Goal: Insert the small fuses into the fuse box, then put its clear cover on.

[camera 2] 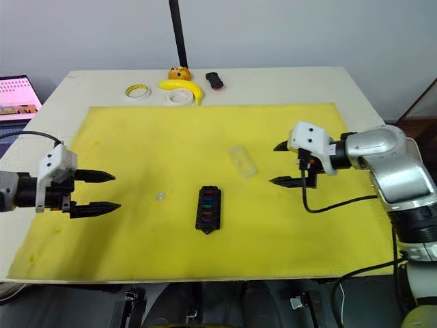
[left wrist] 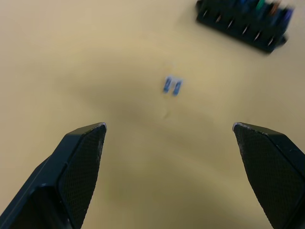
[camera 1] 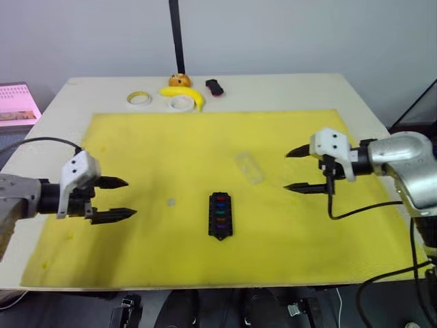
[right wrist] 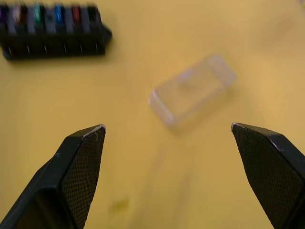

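The black fuse box (camera 1: 220, 215) lies on the yellow mat (camera 1: 136, 150) near the front middle, with several coloured small fuses (camera 1: 220, 207) seated in its slots. One grey-clear fuse (left wrist: 172, 86) lies loose on the mat left of the box. The clear cover (camera 1: 250, 167) rests on the mat behind and right of the box. My left gripper (camera 1: 117, 199) hovers open at the left, pointing toward the loose fuse. My right gripper (camera 1: 298, 169) hovers open at the right, pointing at the cover (right wrist: 193, 89). Both are empty.
At the table's far edge sit two tape rolls (camera 1: 139, 98), a banana (camera 1: 184, 93), an orange ball (camera 1: 179, 80) and a small black-red object (camera 1: 214, 87). A black pole (camera 1: 177, 34) rises behind them. A screen (camera 1: 17, 104) stands off the table's left.
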`<state>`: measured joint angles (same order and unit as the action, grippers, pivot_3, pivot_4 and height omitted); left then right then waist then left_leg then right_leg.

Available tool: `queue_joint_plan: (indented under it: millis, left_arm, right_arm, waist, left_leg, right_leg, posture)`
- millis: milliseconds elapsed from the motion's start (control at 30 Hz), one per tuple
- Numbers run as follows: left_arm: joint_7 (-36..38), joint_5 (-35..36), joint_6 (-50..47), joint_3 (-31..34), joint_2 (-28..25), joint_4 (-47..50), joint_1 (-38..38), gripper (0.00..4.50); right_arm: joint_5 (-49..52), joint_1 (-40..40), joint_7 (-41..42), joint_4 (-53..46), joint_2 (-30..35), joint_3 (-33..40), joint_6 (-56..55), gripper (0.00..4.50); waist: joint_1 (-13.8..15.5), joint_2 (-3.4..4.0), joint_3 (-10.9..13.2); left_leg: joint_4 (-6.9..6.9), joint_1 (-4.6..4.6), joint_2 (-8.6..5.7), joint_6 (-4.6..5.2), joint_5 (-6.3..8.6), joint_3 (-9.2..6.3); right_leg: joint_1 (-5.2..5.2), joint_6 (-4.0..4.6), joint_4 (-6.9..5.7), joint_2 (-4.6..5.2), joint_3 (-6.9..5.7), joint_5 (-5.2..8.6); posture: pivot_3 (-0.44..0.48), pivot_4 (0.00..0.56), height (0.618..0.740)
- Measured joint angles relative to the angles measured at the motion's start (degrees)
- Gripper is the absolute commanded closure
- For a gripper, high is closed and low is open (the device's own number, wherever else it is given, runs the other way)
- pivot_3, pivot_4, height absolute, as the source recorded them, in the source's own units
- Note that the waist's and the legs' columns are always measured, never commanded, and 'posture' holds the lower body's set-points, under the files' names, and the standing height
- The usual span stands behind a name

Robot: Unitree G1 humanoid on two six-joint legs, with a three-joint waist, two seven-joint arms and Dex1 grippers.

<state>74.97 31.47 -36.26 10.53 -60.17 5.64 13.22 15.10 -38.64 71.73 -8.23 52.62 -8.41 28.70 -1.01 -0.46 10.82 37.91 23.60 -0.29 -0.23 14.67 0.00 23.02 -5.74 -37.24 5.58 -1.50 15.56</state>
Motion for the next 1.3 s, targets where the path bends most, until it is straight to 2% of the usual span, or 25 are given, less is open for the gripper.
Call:
queue_joint_plan:
  millis: [233,333,500,900,1300]
  left_arm:
    - [3.94,0.14,-7.27,-10.16,4.56,-13.55,14.46,0.0]
    - [5.37,-1.02,-8.43,-14.14,7.12,-17.54,19.64,0.92]
    - [9.08,-4.21,-8.03,-19.3,9.21,-24.05,25.27,3.26]
    - [16.7,-9.93,-6.38,-27.7,13.01,-34.3,29.42,3.26]
    - [17.42,-11.92,-4.02,-27.79,17.64,-40.78,31.15,3.26]
  right_arm:
    - [2.23,-5.7,-2.64,-9.21,-7.79,-5.01,7.6,0.02]
    - [2.45,-6.48,-4.42,-10.38,-9.92,-7.01,9.73,0.0]
    - [2.66,-6.1,-6.31,-13.18,-10.49,-7.93,12.13,0.0]
    - [3.77,-4.25,-8.5,-16.38,-9.96,-7.85,14.55,0.0]
    - [5.51,-4.25,-10.01,-18.47,-9.29,-7.79,17.79,0.0]
  waist:
    - [0.67,-0.07,-0.03]
    - [0.55,-0.1,-0.03]
    - [0.32,-0.1,-0.03]
    - [0.31,-0.11,-0.03]
    - [0.63,-0.11,-0.03]
  left_leg:
    - [0.25,0.51,-0.1,0.02,-0.01,-0.07]
    - [0.32,0.74,-0.15,0.03,-0.02,-0.1]
    - [0.32,0.76,-0.11,0.03,-0.03,-0.1]
    - [0.33,0.77,-0.08,0.02,-0.03,-0.11]
    - [0.36,0.77,-0.13,0.03,-0.03,-0.14]
  right_leg:
    - [0.24,-0.08,-0.02,-0.18,-0.11,-0.04]
    - [0.41,-0.16,-0.02,-0.19,-0.12,-0.08]
    - [0.47,-0.16,-0.09,-0.26,-0.12,-0.08]
    - [0.48,-0.16,-0.1,-0.28,-0.11,-0.08]
    - [0.43,-0.16,-0.1,-0.23,-0.12,-0.08]
  posture:
    - [0.0,0.15,0.74]
    - [0.0,0.15,0.74]
    - [0.0,0.15,0.74]
    - [0.0,0.15,0.74]
    - [0.0,0.15,0.74]
